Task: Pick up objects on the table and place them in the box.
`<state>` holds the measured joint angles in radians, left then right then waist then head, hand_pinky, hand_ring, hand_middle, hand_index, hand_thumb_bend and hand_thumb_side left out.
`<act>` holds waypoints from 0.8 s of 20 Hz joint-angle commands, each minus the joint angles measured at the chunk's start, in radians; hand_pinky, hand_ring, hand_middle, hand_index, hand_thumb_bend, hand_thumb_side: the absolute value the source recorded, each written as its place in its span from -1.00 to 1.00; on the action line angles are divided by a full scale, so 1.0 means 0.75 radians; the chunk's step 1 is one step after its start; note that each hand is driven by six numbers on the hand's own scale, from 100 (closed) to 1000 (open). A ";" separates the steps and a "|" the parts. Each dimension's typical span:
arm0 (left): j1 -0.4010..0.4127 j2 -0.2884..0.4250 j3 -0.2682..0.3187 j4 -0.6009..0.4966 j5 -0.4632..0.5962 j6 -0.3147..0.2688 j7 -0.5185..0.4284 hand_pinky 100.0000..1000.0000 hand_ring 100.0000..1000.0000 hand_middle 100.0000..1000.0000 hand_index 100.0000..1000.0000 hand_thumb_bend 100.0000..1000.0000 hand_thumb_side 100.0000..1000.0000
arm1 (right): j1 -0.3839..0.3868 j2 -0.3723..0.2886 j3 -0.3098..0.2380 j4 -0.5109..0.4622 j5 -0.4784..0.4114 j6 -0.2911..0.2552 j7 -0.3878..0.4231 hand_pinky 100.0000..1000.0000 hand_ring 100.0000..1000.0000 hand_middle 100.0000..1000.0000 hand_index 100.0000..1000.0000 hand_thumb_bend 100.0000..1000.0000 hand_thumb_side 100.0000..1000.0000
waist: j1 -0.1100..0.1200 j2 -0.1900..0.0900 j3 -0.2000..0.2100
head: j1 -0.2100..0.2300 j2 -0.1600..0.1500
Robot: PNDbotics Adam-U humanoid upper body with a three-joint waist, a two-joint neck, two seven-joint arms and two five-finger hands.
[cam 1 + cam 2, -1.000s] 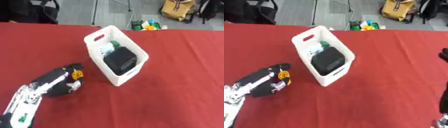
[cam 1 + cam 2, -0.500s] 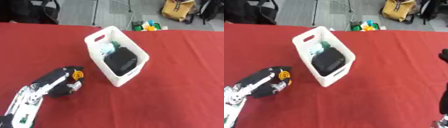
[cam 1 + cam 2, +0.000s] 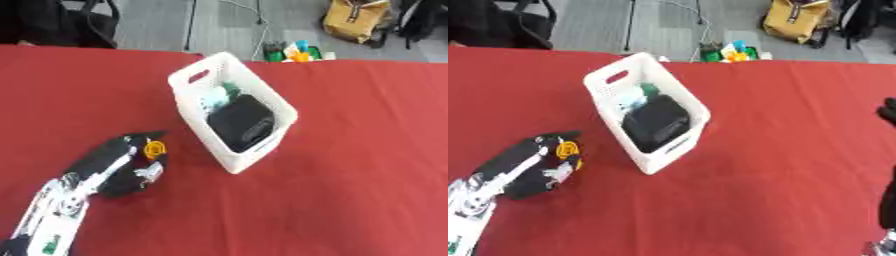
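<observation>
Left of the white box (image 3: 234,117), left hand (image 3: 118,165) curled round a small orange ring-shaped object (image 3: 154,148).

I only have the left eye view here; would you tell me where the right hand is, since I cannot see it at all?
Observer: The right hand shows only in the right eye view, at the picture's right edge, about level with the box.
Operator: Thank you. Is it close to the box?
Observer: No, it is well apart from it, with a stretch of red table between them.
Operator: Is it holding anything?
Observer: The picture's edge cuts most of it off, so I cannot tell.
</observation>
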<state>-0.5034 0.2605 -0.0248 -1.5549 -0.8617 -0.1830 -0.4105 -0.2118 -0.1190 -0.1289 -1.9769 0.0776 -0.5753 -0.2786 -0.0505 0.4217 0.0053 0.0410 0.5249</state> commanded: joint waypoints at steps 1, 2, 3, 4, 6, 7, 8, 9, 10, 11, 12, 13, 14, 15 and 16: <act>0.013 0.012 -0.003 0.016 -0.022 0.008 0.003 0.97 0.48 0.36 1.00 -1.00 1.00 | -0.010 -0.010 -0.005 -0.031 -0.008 0.000 0.002 0.46 0.43 0.21 0.45 -1.00 0.98 | 0.002 -0.015 0.000 | -0.001 -0.019; 0.012 0.013 -0.003 0.014 -0.022 0.008 0.006 0.96 0.47 0.35 1.00 -1.00 1.00 | -0.010 -0.010 -0.005 -0.031 -0.009 0.000 0.002 0.46 0.43 0.21 0.45 -1.00 0.97 | 0.002 -0.015 0.001 | -0.001 -0.019; 0.012 0.014 -0.003 0.011 -0.022 0.009 0.008 0.96 0.47 0.35 1.00 -1.00 1.00 | -0.010 -0.010 -0.005 -0.031 -0.009 0.000 0.003 0.46 0.43 0.21 0.45 -1.00 0.97 | 0.002 -0.016 0.001 | -0.001 -0.019; 0.010 0.014 -0.003 0.006 -0.021 0.009 0.011 0.95 0.46 0.34 1.00 -1.00 1.00 | -0.009 -0.010 -0.005 -0.031 -0.009 0.001 0.003 0.46 0.44 0.21 0.45 -1.00 0.97 | 0.002 -0.016 0.001 | -0.001 -0.019; 0.008 0.017 -0.004 -0.005 -0.017 0.007 0.016 0.95 0.46 0.34 1.00 -1.00 1.00 | -0.009 -0.011 -0.005 -0.031 -0.009 0.001 0.004 0.46 0.44 0.21 0.45 -1.00 0.97 | 0.003 -0.017 0.002 | -0.001 -0.020; 0.007 0.019 -0.004 -0.010 -0.015 0.007 0.016 0.95 0.46 0.34 1.00 -1.00 1.00 | -0.009 -0.011 -0.005 -0.031 -0.010 0.001 0.004 0.46 0.44 0.21 0.45 -1.00 0.97 | 0.003 -0.017 0.002 | -0.001 -0.020; 0.004 0.020 -0.005 -0.015 -0.014 0.006 0.015 0.94 0.45 0.34 1.00 -1.00 1.00 | -0.008 -0.012 -0.005 -0.031 -0.010 0.002 0.005 0.46 0.44 0.21 0.45 -1.00 0.96 | 0.004 -0.018 0.002 | 0.000 -0.020; 0.003 0.021 -0.006 -0.021 -0.010 0.005 0.011 0.94 0.45 0.34 1.00 -1.00 1.00 | -0.008 -0.012 -0.005 -0.031 -0.011 0.003 0.005 0.46 0.44 0.21 0.45 -1.00 0.96 | 0.004 -0.019 0.002 | 0.000 -0.021; 0.000 0.023 -0.007 -0.026 -0.007 0.004 0.007 0.94 0.45 0.34 1.00 -1.00 1.00 | -0.008 -0.012 -0.005 -0.031 -0.011 0.004 0.006 0.46 0.44 0.21 0.45 -1.00 0.95 | 0.005 -0.020 0.003 | -0.001 -0.021; -0.001 0.024 -0.008 -0.032 -0.004 0.005 0.003 0.94 0.45 0.34 1.00 -1.00 1.00 | -0.008 -0.012 -0.005 -0.031 -0.011 0.005 0.007 0.46 0.44 0.21 0.45 -1.00 0.95 | 0.006 -0.020 0.003 | -0.001 -0.021; -0.003 0.025 -0.008 -0.037 0.000 0.005 -0.001 0.94 0.45 0.34 1.00 -1.00 1.00 | -0.008 -0.012 -0.005 -0.031 -0.012 0.005 0.007 0.46 0.44 0.21 0.45 -1.00 0.94 | 0.006 -0.021 0.003 | -0.001 -0.021; -0.004 0.026 -0.008 -0.042 0.003 0.006 -0.004 0.94 0.45 0.34 1.00 -1.00 1.00 | -0.008 -0.012 -0.005 -0.031 -0.012 0.006 0.007 0.46 0.44 0.21 0.45 -1.00 0.94 | 0.006 -0.021 0.003 | -0.002 -0.021; -0.005 0.027 -0.008 -0.048 0.006 0.006 -0.007 0.94 0.45 0.34 1.00 -1.00 1.00 | -0.008 -0.013 -0.005 -0.031 -0.013 0.006 0.007 0.46 0.44 0.21 0.45 -1.00 0.94 | 0.007 -0.022 0.003 | -0.002 -0.022; -0.006 0.028 -0.008 -0.054 0.007 0.007 -0.009 0.94 0.45 0.34 1.00 -1.00 1.00 | -0.008 -0.013 -0.005 -0.031 -0.013 0.007 0.007 0.46 0.44 0.21 0.45 -1.00 0.94 | 0.008 -0.022 0.003 | -0.003 -0.022; -0.008 0.029 -0.008 -0.060 0.009 0.008 -0.011 0.93 0.43 0.30 1.00 -1.00 1.00 | -0.008 -0.013 -0.005 -0.031 -0.014 0.007 0.008 0.46 0.44 0.21 0.45 -1.00 0.94 | 0.008 -0.023 0.003 | -0.003 -0.022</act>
<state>-0.5023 0.2628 -0.0272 -1.5849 -0.8593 -0.1776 -0.4111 -0.2115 -0.1190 -0.1290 -1.9769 0.0734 -0.5708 -0.2741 -0.0469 0.4217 0.0068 0.0405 0.5213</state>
